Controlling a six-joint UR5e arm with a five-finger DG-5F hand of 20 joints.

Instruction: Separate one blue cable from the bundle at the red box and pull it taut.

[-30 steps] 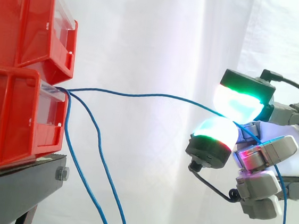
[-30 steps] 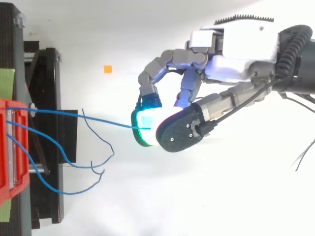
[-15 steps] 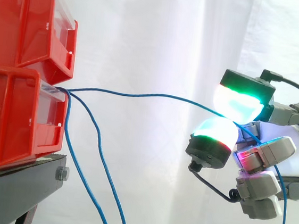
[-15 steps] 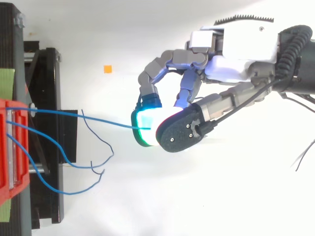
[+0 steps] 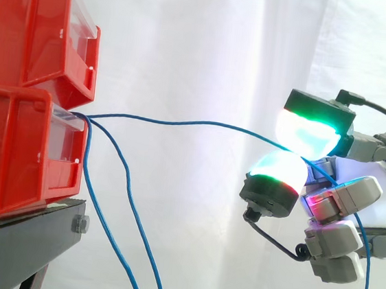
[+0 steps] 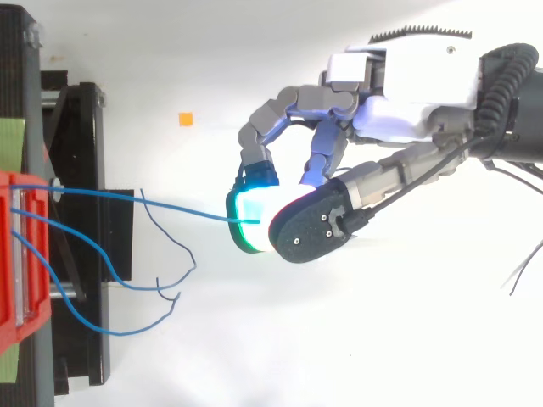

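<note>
Two red bins (image 5: 26,92) are stacked on a black stand at the left, seen from above as a red edge (image 6: 19,254). Several blue cables come out of the lower bin's front. One blue cable (image 5: 181,122) runs nearly level to the right, with a slight upward bow, into the hand (image 5: 339,194). Its glowing green-white fingertips (image 5: 307,132) pinch that cable, and its free end hangs down past the palm. From above, the pinched cable (image 6: 144,199) reaches the hand (image 6: 399,85) at the fingertips. The other blue cables (image 5: 126,220) droop from the bin toward the floor.
The black stand (image 5: 23,244) carries the bins at the lower left. A white curtain hangs behind. A small orange square (image 6: 185,119) lies on the white floor. Loose cable ends (image 6: 170,280) curl beside the stand.
</note>
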